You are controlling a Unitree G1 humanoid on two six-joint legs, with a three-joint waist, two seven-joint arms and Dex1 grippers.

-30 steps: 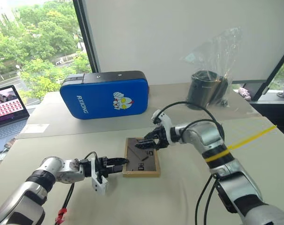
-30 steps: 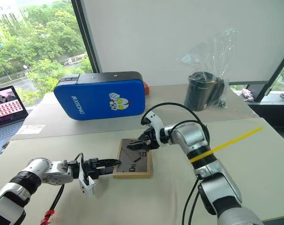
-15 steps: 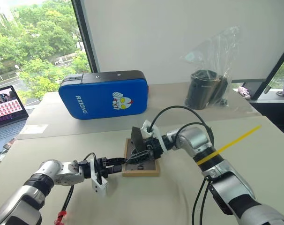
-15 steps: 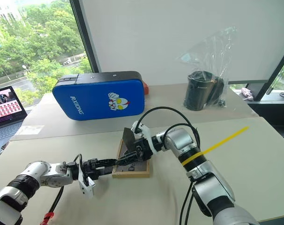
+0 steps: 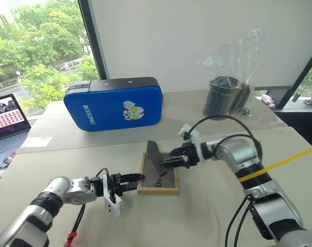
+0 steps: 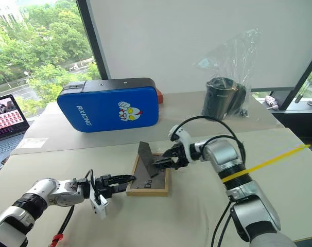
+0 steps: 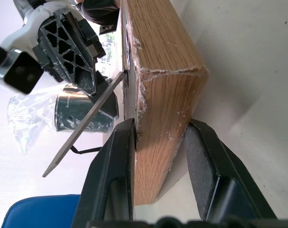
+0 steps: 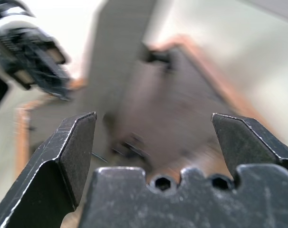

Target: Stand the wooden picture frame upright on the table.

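Lying face-down: wooden picture frame flat on the table, dark back panel up, near the middle, in front of the robot.
Stand: fold-out stand is lifted off the back panel, tilted up at an angle, hinged near the panel's middle.
Left gripper: clamped on the frame's near-left edge; left wrist view shows both pads squeezing the wood rim from either side.
Right gripper: jaws spread wide, holding nothing, hovering over the back panel just beside the raised stand; touching or not, cannot tell.
Handling guess: looks light and stiff, wood rim gives a solid pinch; front likely glazed so probably fragile if dropped; stand leaf looks thin, would flex or fold back if pushed hard.
Where to grip: on the wood rim, across its thickness, as the left one does; avoid the stand leaf and the front face.
Step guess: stand is out, frame not yet tipped up; next would be rotating it onto its bottom edge with the stand behind.
Risk: frame may slide on the smooth top or the stand may collapse.
Around: big blue padded case farther back on the left, well apart; dark cylinder in a plastic bag back right; laptop far left; yellow tape on the right arm.
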